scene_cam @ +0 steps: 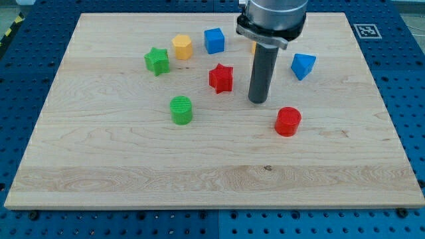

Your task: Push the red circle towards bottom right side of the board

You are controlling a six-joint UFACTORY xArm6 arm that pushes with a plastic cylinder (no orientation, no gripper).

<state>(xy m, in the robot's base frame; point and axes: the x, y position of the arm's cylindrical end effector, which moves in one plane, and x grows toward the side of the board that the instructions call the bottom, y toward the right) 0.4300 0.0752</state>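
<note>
The red circle [288,121] is a short red cylinder standing on the wooden board [133,166], right of the middle. My tip [258,101] is the lower end of the dark rod, just up and to the left of the red circle, with a small gap between them. The red star [221,78] lies to the left of the rod.
A green cylinder [180,109] stands left of the middle. A green star [157,61], a yellow hexagon [182,46] and a blue cube [214,40] lie toward the view's top. A blue wedge-like block [302,66] lies right of the rod. A yellow sliver shows behind the rod.
</note>
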